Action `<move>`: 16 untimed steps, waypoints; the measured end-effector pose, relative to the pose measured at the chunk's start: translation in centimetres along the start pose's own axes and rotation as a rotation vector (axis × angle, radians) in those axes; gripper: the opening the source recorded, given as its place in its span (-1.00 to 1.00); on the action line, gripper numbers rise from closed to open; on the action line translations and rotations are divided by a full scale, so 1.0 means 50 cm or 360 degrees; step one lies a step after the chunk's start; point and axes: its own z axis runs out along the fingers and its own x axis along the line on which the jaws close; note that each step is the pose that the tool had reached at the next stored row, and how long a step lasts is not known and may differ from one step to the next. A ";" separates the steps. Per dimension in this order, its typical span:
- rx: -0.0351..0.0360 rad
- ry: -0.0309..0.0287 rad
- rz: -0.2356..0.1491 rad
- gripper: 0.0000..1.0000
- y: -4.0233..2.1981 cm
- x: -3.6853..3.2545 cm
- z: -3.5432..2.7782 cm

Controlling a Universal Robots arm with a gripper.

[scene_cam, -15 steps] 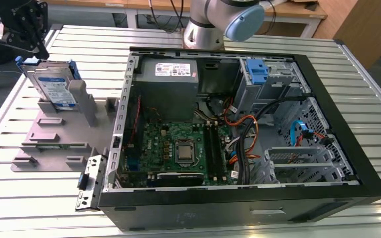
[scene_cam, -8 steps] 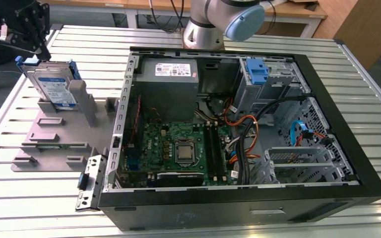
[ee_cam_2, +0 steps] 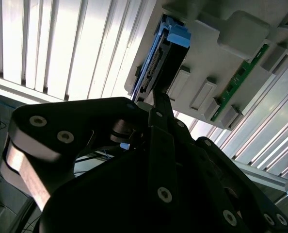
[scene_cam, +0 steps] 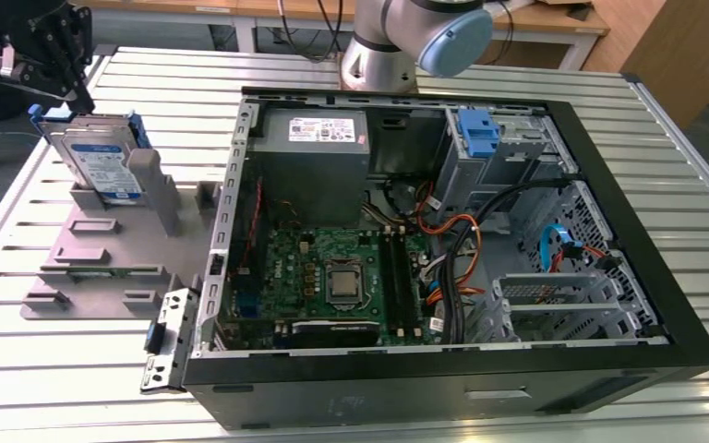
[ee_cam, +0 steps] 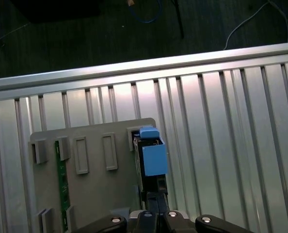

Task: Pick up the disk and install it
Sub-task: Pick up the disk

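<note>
While poised over the upright silver rectangular disk (scene_cam: 96, 159) in blue plastic carrier, ten o'clock of open black metal case (scene_cam: 428, 388): pick-up step. Cannot tell tool (scene_cam: 78, 98) state. Calls for square, vertical lift.

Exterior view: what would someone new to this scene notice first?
The big open black computer case dominates the middle, lying on its side on the slatted metal table with its green motherboard exposed. At the exterior view's left, the disk, a silver hard drive in a blue plastic carrier, stands upright in a grey fixture plate. The black gripper hangs right at its top edge.
</note>
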 end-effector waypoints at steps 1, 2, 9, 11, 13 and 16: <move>0.0000 0.00000 0.0000 -0.79 0.000 0.000 0.000; 0.0000 0.00001 -0.0002 -0.79 0.000 0.000 0.000; 0.0000 0.00005 -0.0006 -0.79 0.000 0.000 0.000; 0.0000 0.00014 -0.0006 -0.79 0.000 0.000 0.000; 0.0000 0.00017 -0.0006 -0.79 0.000 0.000 0.000; 0.0000 0.00017 -0.0006 -0.79 0.000 0.000 0.001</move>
